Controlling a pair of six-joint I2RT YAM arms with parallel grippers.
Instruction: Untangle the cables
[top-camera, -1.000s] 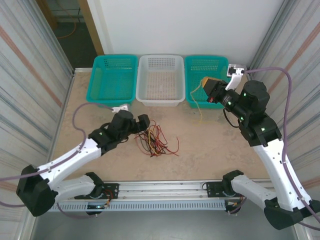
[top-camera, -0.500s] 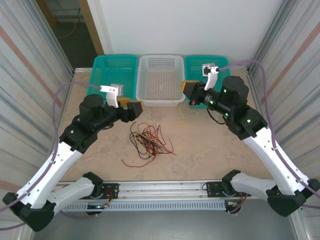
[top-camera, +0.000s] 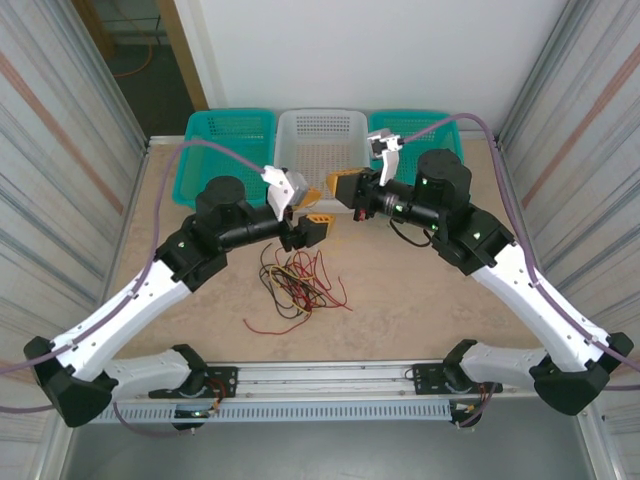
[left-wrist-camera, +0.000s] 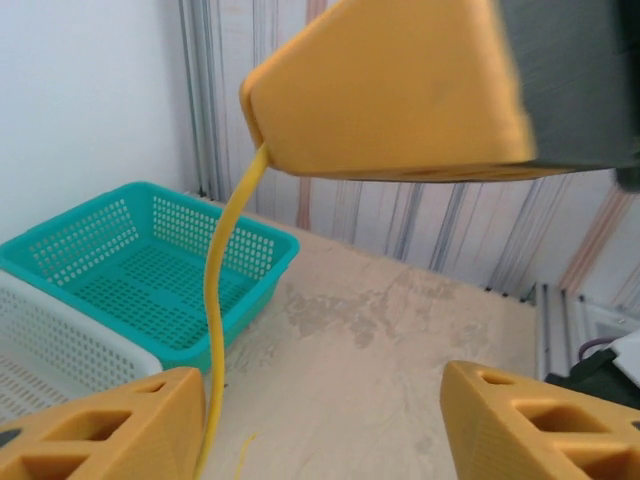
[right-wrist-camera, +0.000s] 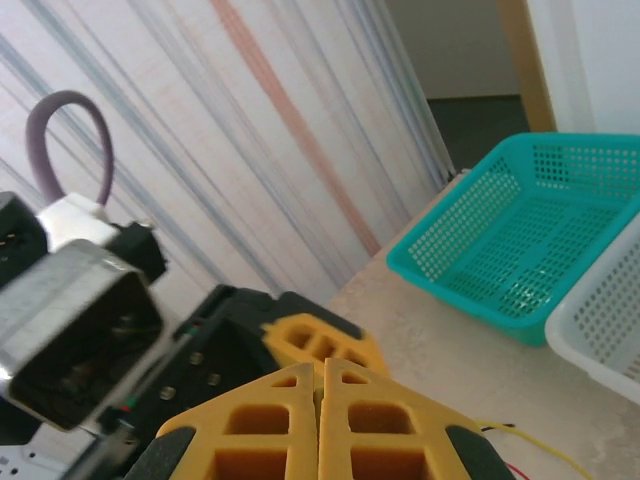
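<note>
1. We saw the right hand (top-camera: 342, 186) pinched shut on a yellow cable (left-wrist-camera: 226, 255) that hung down.
2. The left hand (top-camera: 314, 226) was spread wide, near it.
3. The other cables (top-camera: 300, 280) lay tangled on the worktop (top-camera: 420, 290).

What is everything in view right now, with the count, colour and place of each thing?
cable tangle: one heap, red, dark and yellow strands, middle of the table
yellow cable: one, yellow, hanging from the right gripper
left basket: one, teal, far edge, left
middle basket: one, white, far edge, centre
right basket: one, teal, far edge, right
table: one, beige
left gripper: one, orange fingers, open, above the tangle
right gripper: one, orange fingers, shut on the yellow cable
</note>
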